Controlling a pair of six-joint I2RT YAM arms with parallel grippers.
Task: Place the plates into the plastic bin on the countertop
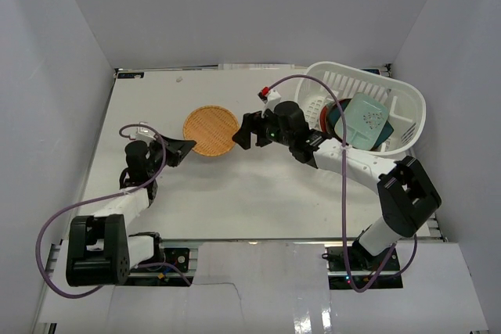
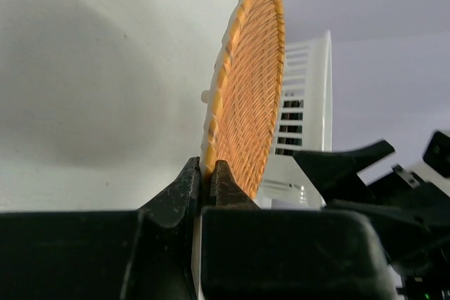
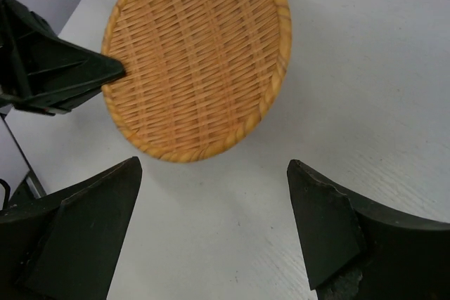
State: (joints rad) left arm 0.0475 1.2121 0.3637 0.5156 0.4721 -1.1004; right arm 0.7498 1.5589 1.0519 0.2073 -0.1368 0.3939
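Note:
The orange woven-look round plate (image 1: 210, 131) is held above the left middle of the white countertop (image 1: 235, 201). My left gripper (image 1: 185, 149) is shut on its left rim; the left wrist view shows both fingers pinching the plate (image 2: 246, 82) at its edge. The plate (image 3: 197, 57) casts a shadow and seems tilted off the surface. My right gripper (image 1: 244, 131) is open and empty just right of the plate, its fingers (image 3: 84, 223) spread wide. The white plastic bin (image 1: 411, 107) stands at the back right and holds a mint plate (image 1: 366, 120) over a dark teal one (image 1: 337, 115). Other plates are mostly hidden.
White walls enclose the countertop on the left, back and right. The bin's slotted side (image 2: 302, 117) shows behind the plate in the left wrist view. The right arm stretches from its base (image 1: 391, 217) across the front of the bin.

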